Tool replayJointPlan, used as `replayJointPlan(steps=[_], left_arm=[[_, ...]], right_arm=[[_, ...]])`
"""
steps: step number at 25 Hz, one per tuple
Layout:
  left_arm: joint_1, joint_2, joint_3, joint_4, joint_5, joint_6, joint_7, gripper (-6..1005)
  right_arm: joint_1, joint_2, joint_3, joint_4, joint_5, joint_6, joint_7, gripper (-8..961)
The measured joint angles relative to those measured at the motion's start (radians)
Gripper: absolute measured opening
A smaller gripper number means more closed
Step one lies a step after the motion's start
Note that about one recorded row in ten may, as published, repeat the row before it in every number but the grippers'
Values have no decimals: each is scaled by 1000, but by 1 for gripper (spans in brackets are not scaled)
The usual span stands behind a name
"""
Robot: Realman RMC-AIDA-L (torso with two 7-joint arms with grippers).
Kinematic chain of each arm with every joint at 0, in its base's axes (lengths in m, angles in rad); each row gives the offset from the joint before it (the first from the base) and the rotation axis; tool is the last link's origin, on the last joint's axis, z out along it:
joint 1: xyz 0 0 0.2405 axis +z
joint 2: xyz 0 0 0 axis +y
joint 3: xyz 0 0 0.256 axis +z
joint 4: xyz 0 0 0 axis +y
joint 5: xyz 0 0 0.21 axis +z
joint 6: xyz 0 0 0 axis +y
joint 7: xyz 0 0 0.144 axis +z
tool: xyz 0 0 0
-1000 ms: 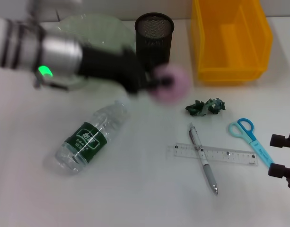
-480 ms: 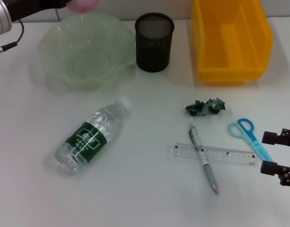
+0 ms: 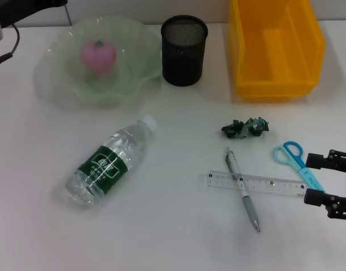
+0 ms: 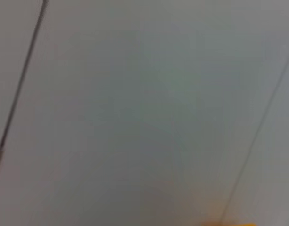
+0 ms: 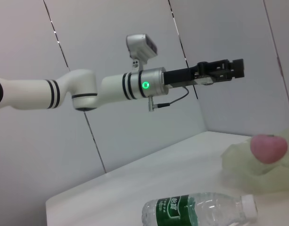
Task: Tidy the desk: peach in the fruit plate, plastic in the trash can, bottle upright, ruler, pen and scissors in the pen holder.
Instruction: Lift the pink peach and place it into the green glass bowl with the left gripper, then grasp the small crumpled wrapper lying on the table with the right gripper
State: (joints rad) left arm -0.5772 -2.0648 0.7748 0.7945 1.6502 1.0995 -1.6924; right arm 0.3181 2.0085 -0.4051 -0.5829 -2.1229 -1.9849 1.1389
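1. Peach (image 3: 98, 55) lies inside the fruit plate (image 3: 60, 84).
2. Pen holder (image 3: 184, 49) stands just beside the plate; bottle (image 3: 108, 161) lies on its side nearer the robot.
3. Left gripper (image 5: 231, 68) is raised above the plate, holding nothing; jaw state cannot be told.
4. Right gripper (image 3: 319, 179), jaws spread, sits by the scissors (image 3: 297, 164), well apart from the plate.

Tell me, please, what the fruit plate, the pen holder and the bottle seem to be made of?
The fruit plate looks like translucent pale green glass or plastic, since the table shows through its wavy rim. The pen holder seems to be black metal mesh, given its fine grid of holes. The bottle looks like thin clear plastic with a green label and a white cap.
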Motion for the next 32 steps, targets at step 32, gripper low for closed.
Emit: replayJointPlan(steps=[32], left_arm=[[160, -2, 186, -148, 139, 690, 338, 739]], right_arm=[[331, 74, -889, -871, -546, 332, 1098, 739]])
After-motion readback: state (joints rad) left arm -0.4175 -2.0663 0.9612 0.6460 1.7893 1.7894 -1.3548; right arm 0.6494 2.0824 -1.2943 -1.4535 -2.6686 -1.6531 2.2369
